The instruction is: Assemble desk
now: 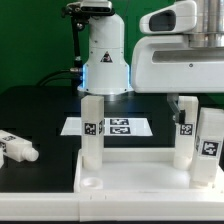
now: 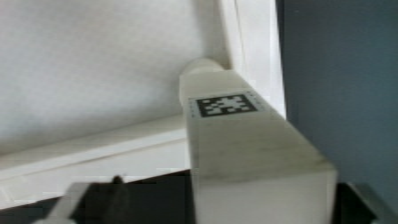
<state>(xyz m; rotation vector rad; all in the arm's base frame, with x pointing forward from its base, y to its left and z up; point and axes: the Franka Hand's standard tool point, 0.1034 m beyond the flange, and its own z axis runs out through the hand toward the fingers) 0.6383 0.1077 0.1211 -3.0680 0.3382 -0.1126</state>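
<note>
The desk panel (image 1: 135, 178) lies flat at the front, rim up. Three white tagged legs stand upright in its corner sockets: one on the exterior view's left (image 1: 91, 130) and two on the right (image 1: 186, 135) (image 1: 211, 145). My gripper (image 1: 186, 104) hangs straight over the front right leg with its fingers down around the leg's top. In the wrist view that leg (image 2: 249, 150) stands between my dark fingers (image 2: 125, 200), close to the right one, with a gap on its left and the panel (image 2: 89, 70) below. The pads do not press on it yet.
A loose white leg (image 1: 18, 148) lies on the black table at the exterior view's left. The marker board (image 1: 118, 127) lies behind the panel, before the white robot base (image 1: 105, 55).
</note>
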